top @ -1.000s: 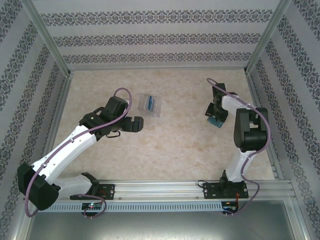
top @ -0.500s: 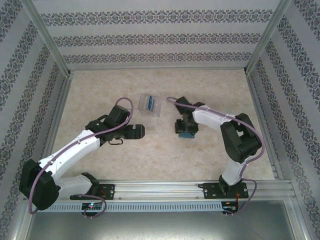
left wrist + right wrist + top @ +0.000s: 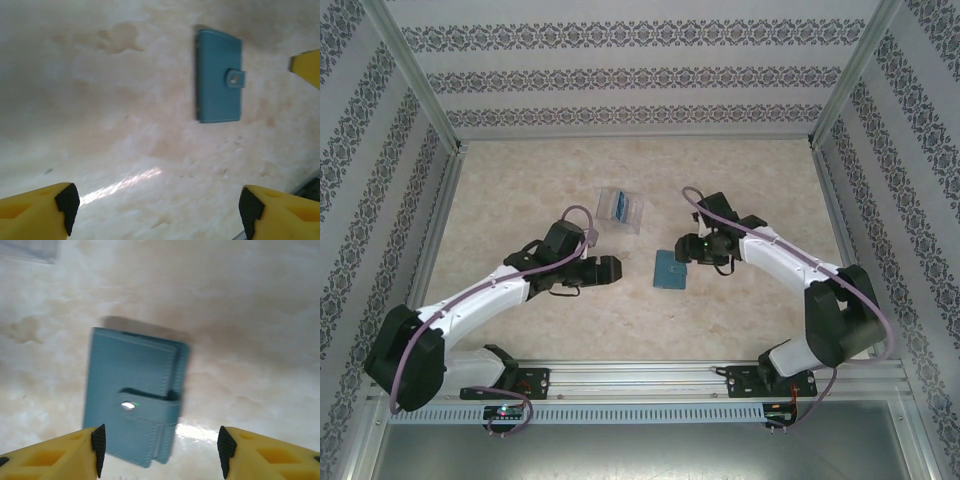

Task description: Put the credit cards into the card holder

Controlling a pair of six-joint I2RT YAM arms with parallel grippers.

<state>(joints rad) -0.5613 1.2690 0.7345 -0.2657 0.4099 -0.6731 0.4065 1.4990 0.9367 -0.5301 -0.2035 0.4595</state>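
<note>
From above, both my arms reach toward the middle of the table (image 3: 520,190). A clear plastic tray sits beyond them, with a blue card (image 3: 621,208) showing inside its outline. The overhead view is too small to show a second card. The wallet (image 3: 669,269) lies flat between my two grippers, nearer than the tray and apart from it. My left gripper (image 3: 610,268) is to its left and my right gripper (image 3: 682,250) just beside its far right corner.

The wrist cameras give what the overhead one cannot. On the left wrist camera my left gripper (image 3: 157,212) stands wide, its yellow fingers tipped with black pads (image 3: 67,200), and there is bare table between them. The wallet (image 3: 219,82) lies ahead, well apart from the fingers. It is teal, closed, with a stitched border and a tab fastened by a small round snap. A yellow tip (image 3: 307,69) at the right edge looks like a finger of my other gripper.

On the right wrist camera my right gripper (image 3: 160,450) is also parted, with nothing held. The wallet (image 3: 132,395) lies on the table under the gap, its folded layers stepped at the edge and its snap glinting. A pale, blurred corner (image 3: 30,249) at the top left may be the tray. The table is glossy, marbled cream and tan stone with a bright reflection.
</note>
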